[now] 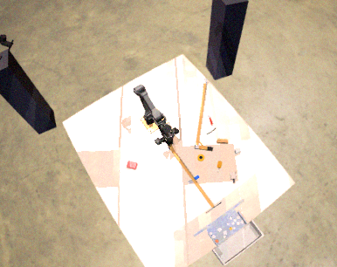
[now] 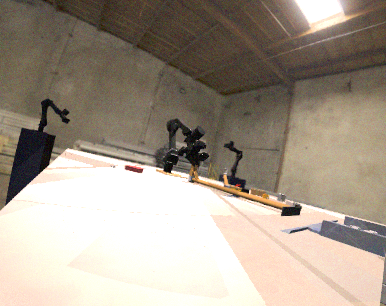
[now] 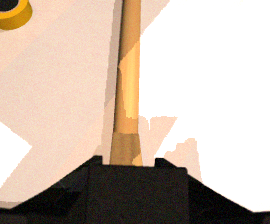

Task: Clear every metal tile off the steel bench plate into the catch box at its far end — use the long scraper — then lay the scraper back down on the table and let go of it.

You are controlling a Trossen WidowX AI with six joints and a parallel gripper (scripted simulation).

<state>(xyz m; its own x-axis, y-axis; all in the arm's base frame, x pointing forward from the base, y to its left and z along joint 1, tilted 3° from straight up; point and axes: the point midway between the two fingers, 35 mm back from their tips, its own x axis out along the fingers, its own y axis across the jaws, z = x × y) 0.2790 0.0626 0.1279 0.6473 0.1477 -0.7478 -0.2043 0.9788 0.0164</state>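
My gripper (image 1: pixel 168 140) (image 2: pixel 193 171) (image 3: pixel 127 161) is shut on the near end of the long scraper (image 1: pixel 202 189) (image 2: pixel 249 195) (image 3: pixel 127 90). Its wooden handle runs away from me. Its dark blade (image 1: pixel 214 207) (image 2: pixel 290 210) is on the near side of the steel bench plate (image 1: pixel 224 223), apart from it; whether it touches the table cannot be told. Several small tiles, white, orange and red, lie spread on the plate, among them an orange tile (image 1: pixel 230 229) and a red tile (image 1: pixel 216 241). The grey catch box (image 1: pixel 244 249) adjoins the plate's far end; I can make out no tiles in it.
Another long wooden-handled tool (image 1: pixel 202 113) lies right of the arm. A yellow tape roll (image 1: pixel 201 157) (image 3: pixel 9 21), a black-and-orange tool (image 1: pixel 206 148) and a blue item (image 1: pixel 196 177) lie near the scraper's handle. A red block (image 1: pixel 132 165) (image 2: pixel 134 169) lies on the left.
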